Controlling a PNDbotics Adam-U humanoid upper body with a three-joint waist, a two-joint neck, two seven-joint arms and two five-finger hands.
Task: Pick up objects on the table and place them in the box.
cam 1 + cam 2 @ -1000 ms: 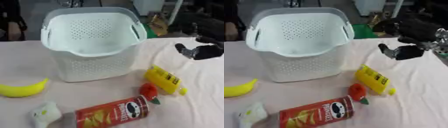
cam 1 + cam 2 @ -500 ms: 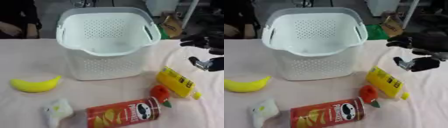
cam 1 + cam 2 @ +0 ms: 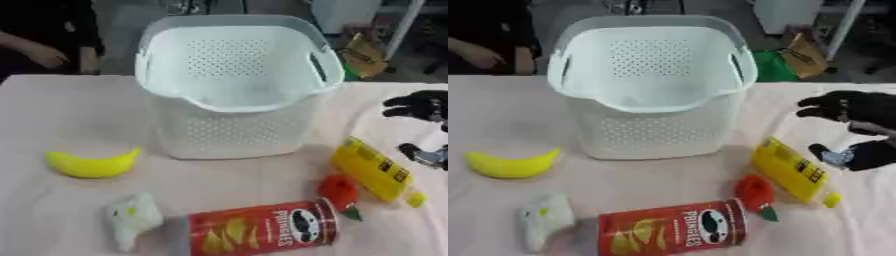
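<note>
A white perforated basket (image 3: 651,102) stands at the back middle of the table. In front of it lie a yellow banana (image 3: 92,164), a white-and-yellow soft thing (image 3: 132,218), a red Pringles can (image 3: 258,229) on its side, a red strawberry-like toy (image 3: 754,193) and a yellow bottle (image 3: 789,169). My right hand (image 3: 856,130) hovers open at the right edge, just right of the yellow bottle, its fingers spread above and its thumb below, holding nothing. My left hand shows in neither view.
A pinkish cloth (image 3: 52,120) covers the table. A person in dark clothes (image 3: 44,40) sits beyond the far left edge. Green and brown items (image 3: 794,55) lie past the far right edge.
The whole picture has shifted, so the camera has moved. My right hand has come lower and sits closer to the yellow bottle. The objects lie as before.
</note>
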